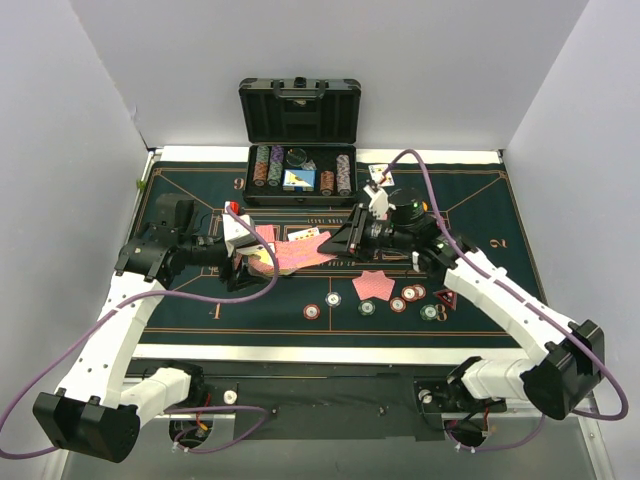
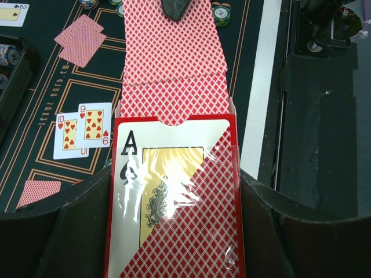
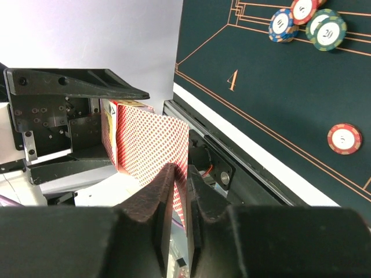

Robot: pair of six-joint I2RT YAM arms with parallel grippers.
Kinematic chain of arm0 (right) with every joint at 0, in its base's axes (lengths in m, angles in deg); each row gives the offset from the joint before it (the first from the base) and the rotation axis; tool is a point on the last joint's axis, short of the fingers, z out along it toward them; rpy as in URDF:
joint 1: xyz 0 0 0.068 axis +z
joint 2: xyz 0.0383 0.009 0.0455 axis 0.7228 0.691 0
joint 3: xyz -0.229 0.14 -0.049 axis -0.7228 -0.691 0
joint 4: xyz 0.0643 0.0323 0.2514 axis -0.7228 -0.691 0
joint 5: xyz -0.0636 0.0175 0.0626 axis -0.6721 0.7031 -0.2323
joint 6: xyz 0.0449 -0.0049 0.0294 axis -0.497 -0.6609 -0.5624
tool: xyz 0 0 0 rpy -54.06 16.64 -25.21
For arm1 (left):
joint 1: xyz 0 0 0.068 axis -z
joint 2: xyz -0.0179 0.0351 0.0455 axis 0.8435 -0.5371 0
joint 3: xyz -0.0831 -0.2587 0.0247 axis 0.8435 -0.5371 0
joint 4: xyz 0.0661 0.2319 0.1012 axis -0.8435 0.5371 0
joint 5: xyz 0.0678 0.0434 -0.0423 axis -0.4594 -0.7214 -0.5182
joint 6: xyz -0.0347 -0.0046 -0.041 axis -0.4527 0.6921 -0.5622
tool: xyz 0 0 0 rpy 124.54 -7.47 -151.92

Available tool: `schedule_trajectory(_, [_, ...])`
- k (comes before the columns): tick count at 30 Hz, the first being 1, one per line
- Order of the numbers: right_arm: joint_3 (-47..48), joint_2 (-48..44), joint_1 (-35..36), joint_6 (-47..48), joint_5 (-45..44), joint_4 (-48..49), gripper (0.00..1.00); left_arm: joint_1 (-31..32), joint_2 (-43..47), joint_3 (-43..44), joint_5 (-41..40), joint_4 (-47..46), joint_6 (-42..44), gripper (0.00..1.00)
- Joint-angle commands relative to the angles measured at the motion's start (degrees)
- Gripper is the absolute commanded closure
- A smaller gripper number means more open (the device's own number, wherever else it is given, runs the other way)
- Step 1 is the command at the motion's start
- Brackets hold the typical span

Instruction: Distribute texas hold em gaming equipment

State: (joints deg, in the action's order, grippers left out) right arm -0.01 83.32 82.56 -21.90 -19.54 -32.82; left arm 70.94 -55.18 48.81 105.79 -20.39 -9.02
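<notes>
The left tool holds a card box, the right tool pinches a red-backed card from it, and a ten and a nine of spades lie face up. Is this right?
Not spades: the left wrist view shows the ten and nine of hearts. The left tool does hold the card box, the right tool pinches the red-backed card.

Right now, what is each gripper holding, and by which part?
The left gripper clamps the red cardboard card box by its two long sides. The right gripper pinches the red-backed playing cards sticking out of it, at their outer end.
</notes>
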Motion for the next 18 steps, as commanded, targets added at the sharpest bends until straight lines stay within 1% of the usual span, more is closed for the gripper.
schedule_trajectory(1, [2.35,-2.92,-3.3,2.31,1.34,-4.16,0.93,-0.25,0.88,0.61,2.88,-3.38,-0.33,0.98])
schedule_trajectory(2, [2.96,-3.1,-3.92,3.19,1.34,-5.56,0.96,-0.25,0.96,0.7,2.88,-3.21,-0.16,0.98])
schedule_trajectory(8, [5.42,-2.92,-8.67,5.39,2.66,-8.38,1.0,-0.16,0.79,1.05,3.15,-2.68,0.11,0.98])
schedule_trajectory(15, [8.77,-1.87,-13.59,8.2,3.1,-11.46,1.0,-0.25,0.96,1.05,3.59,-2.5,-0.16,0.98])
schedule_trajectory(18, [10.7,0.93,-13.95,10.66,1.53,-12.77,1.0,-0.25,1.23,0.88,3.94,-2.85,-0.68,0.98])
